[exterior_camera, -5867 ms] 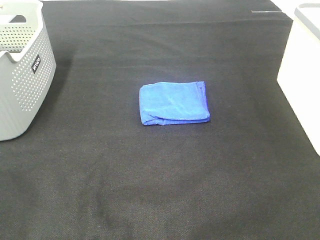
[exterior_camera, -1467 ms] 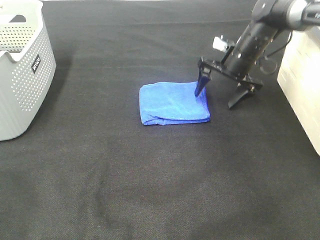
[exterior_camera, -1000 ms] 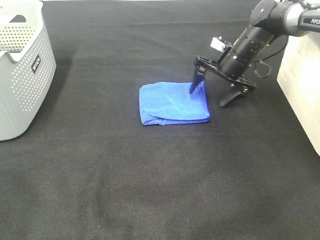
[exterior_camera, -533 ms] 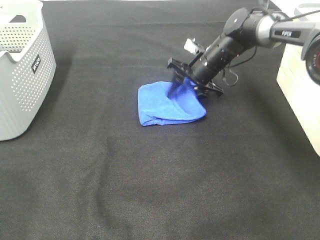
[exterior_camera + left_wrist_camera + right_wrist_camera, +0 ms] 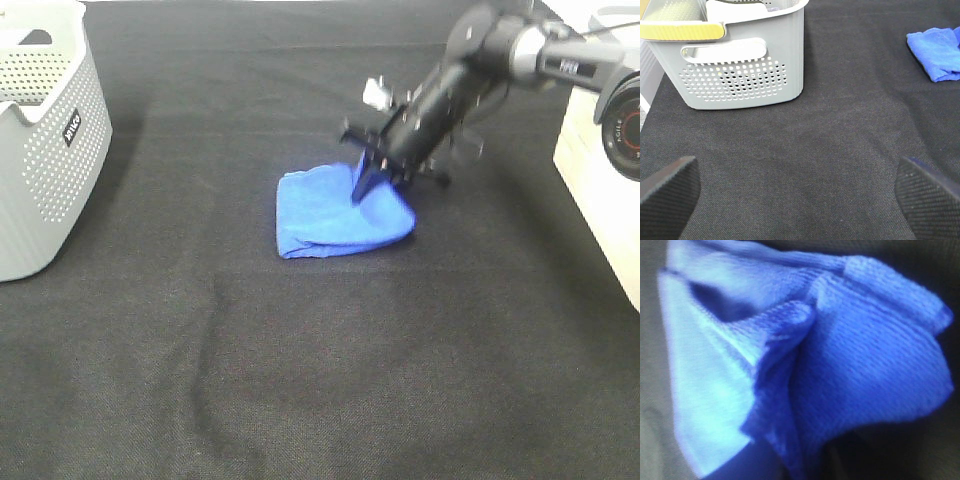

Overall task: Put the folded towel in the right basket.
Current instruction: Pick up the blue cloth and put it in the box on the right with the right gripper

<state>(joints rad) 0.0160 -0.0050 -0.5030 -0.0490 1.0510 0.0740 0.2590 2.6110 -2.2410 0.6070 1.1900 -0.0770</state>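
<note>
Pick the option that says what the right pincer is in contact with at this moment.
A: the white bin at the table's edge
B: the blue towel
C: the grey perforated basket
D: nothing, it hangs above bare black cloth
B: in the high view the right pincer is down on the blue towel, nipping its bunched-up edge, and blue fabric fills the right wrist view.

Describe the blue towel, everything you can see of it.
The blue towel is a folded terry-like cloth, bright blue, lying near the middle of the black table cover. In the high view its left part lies flat, with layers showing at the front left edge. Its right rear corner is bunched into a ridge where the right gripper pinches it, as the right wrist view shows close up. Nothing else touches it.
</note>
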